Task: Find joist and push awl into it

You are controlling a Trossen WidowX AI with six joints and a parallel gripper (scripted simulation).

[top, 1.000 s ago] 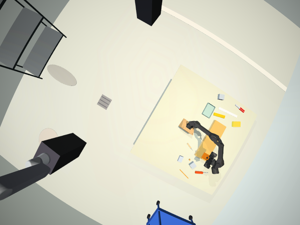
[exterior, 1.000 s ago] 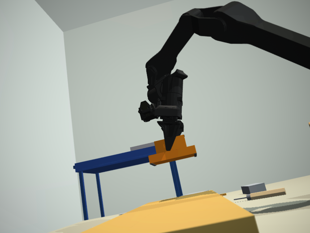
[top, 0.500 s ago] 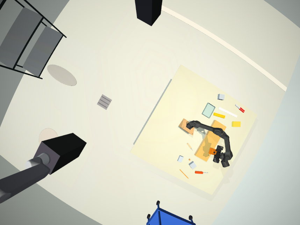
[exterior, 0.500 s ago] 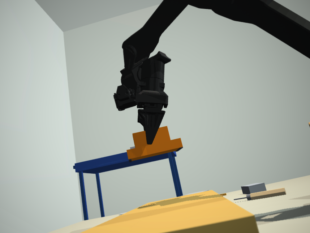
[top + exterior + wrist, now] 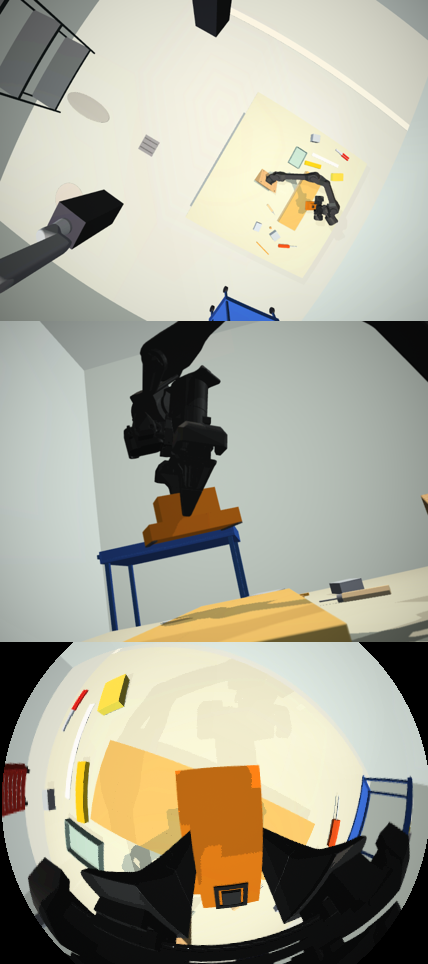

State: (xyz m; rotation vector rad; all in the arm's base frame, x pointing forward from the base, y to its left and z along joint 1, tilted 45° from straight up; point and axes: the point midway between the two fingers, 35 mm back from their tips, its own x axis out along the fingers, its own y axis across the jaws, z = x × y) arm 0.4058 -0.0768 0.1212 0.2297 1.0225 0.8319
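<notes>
The orange stud finder (image 5: 308, 206) (image 5: 210, 524) (image 5: 225, 802) is held level, well above the table. My gripper (image 5: 313, 207) (image 5: 184, 509) (image 5: 222, 830) is shut on its raised middle part. In the top view it appears at the right long edge of the orange-yellow floor panel (image 5: 287, 217) (image 5: 242, 630) (image 5: 122, 792). No joist shows. The pale green tray (image 5: 297, 157) (image 5: 86, 844) is empty, beyond the panel's upper end in that view. The awl (image 5: 270, 207) (image 5: 366, 593), with a wooden handle and thin metal tip, lies to the left of the panel.
A red-orange screwdriver (image 5: 283, 245) (image 5: 334, 832), an orange stick (image 5: 262, 247) and grey blocks (image 5: 257, 226) (image 5: 274, 235) lie near the panel's lower end. A yellow bar (image 5: 313, 164) (image 5: 83, 792), white strip (image 5: 324, 160), yellow block (image 5: 336, 176) (image 5: 115, 693) and red-handled tool (image 5: 345, 155) lie near the tray side.
</notes>
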